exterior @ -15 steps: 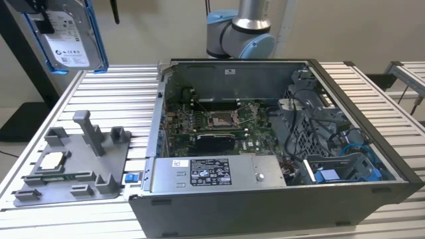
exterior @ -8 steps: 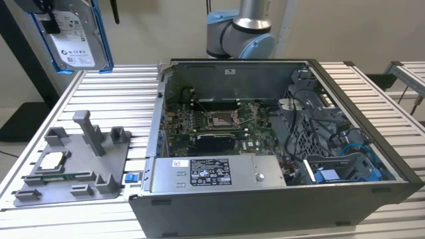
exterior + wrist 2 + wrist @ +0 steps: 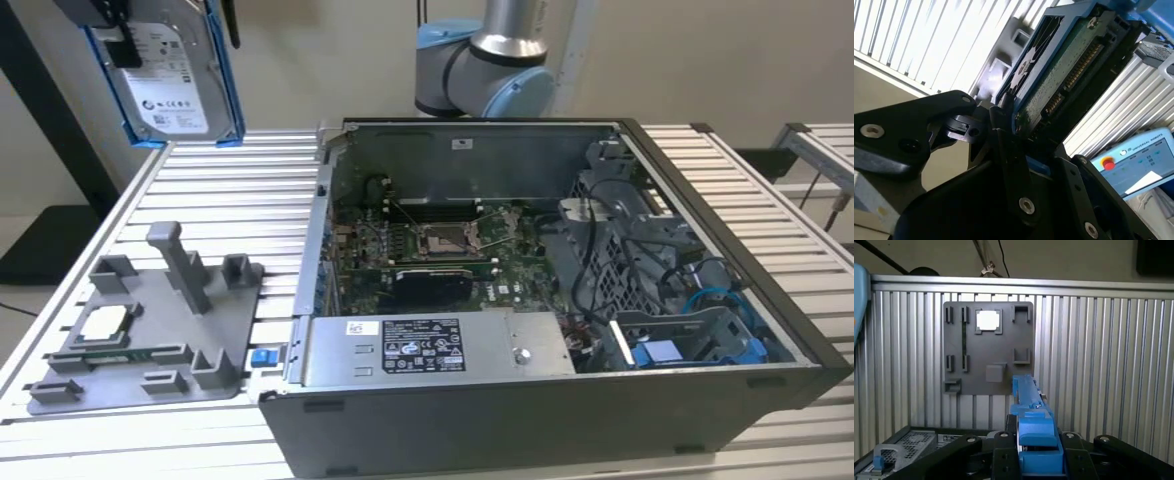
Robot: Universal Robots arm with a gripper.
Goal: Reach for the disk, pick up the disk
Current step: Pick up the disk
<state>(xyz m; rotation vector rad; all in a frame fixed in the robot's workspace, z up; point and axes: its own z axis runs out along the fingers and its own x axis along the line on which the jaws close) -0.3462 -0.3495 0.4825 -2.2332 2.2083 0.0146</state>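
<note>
The disk (image 3: pixel 167 85), a silver-grey drive with a white label in a bright blue frame, hangs upright in the air above the table's far corner at the exterior view's left. My gripper (image 3: pixel 144 25) grips it from above, shut on its upper end. The second wrist view shows the disk's green circuit-board side (image 3: pixel 1069 65) clamped between my black fingers (image 3: pixel 1004 135). In the first wrist view the blue frame's edge (image 3: pixel 1029 410) sticks out from my gripper (image 3: pixel 1036 452), high over the grey fixture plate (image 3: pixel 969 345).
A grey fixture plate (image 3: pixel 147 330) with upright pegs and a small square chip (image 3: pixel 104 322) lies on the slatted aluminium table (image 3: pixel 254 170). An open computer case (image 3: pixel 534 290) fills the middle. The arm's base (image 3: pixel 481 70) stands behind it. A pendant with a red button (image 3: pixel 1139 160) lies below.
</note>
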